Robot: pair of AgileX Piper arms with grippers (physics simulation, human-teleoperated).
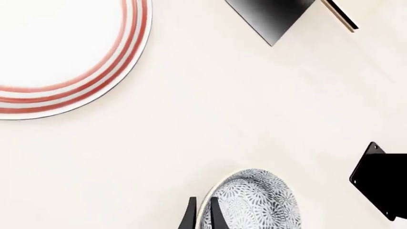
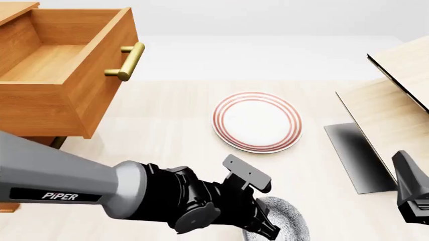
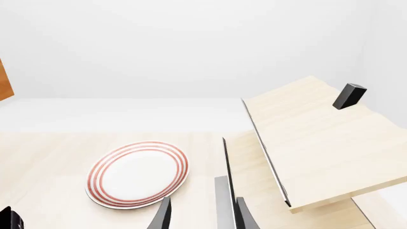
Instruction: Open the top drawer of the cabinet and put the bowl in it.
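The cabinet [image 2: 12, 11] stands at the far left with its top drawer [image 2: 107, 80] pulled out, empty inside, brass handle [image 2: 126, 62] facing the table. The speckled bowl [image 1: 253, 202] [image 2: 292, 219] sits near the front edge, partly hidden by my left arm. My left gripper [image 1: 202, 218] [image 2: 270, 228] has one finger inside and one outside the bowl's rim, still open. I cannot tell whether the bowl is off the table. My right gripper [image 2: 409, 193] [image 3: 202, 217] waits at the right, open and holding nothing.
A white plate with red rings [image 2: 256, 122] [image 1: 60, 52] [image 3: 137, 174] lies mid-table behind the bowl, to the right of the cabinet. A pale wooden box [image 2: 395, 95] [image 3: 311, 148] with a raised lid stands at the right, close to the right gripper.
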